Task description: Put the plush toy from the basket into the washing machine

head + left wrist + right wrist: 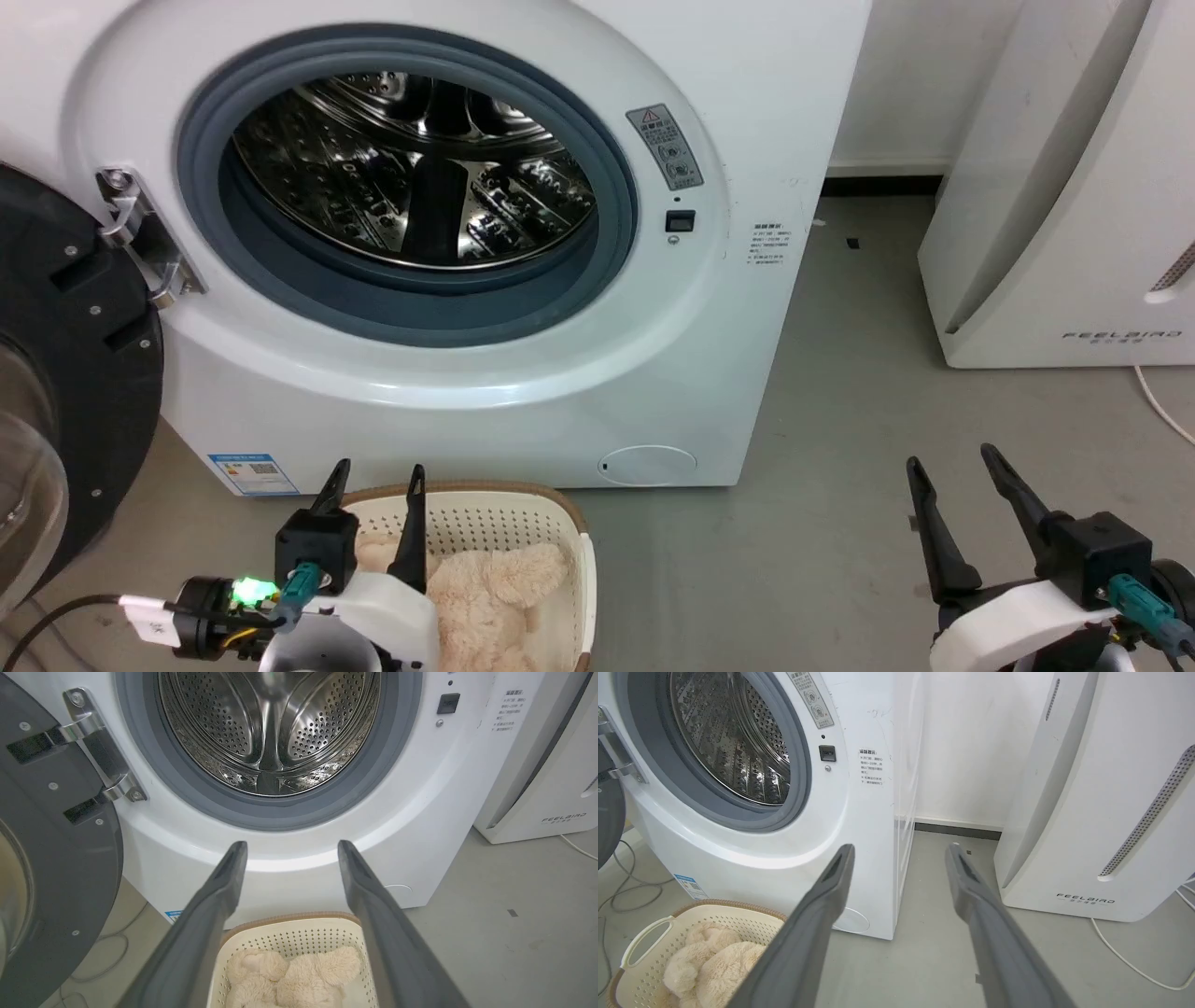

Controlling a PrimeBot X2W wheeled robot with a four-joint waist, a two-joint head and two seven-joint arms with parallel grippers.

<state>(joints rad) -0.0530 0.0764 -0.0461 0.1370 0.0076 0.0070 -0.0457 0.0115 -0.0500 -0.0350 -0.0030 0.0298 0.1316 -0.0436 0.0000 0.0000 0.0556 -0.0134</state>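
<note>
Head view has the washing machine (523, 392) straight beyond the left gripper (379, 467), steel drum (420, 177) showing through the open porthole. A white FEELBIRD appliance (1055, 233) stands beyond the right gripper (951, 456). The dark door (84, 373) is swung wide, off to the left gripper's left. Just under that gripper sits the basket (504, 523) — the plush toy (485, 597) lies inside it. Both grippers hover with fingers spread apart.

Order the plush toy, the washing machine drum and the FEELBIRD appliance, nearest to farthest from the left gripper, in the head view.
1. plush toy, in the basket by the left gripper.
2. washing machine drum, straight ahead.
3. FEELBIRD appliance, far right.
</note>
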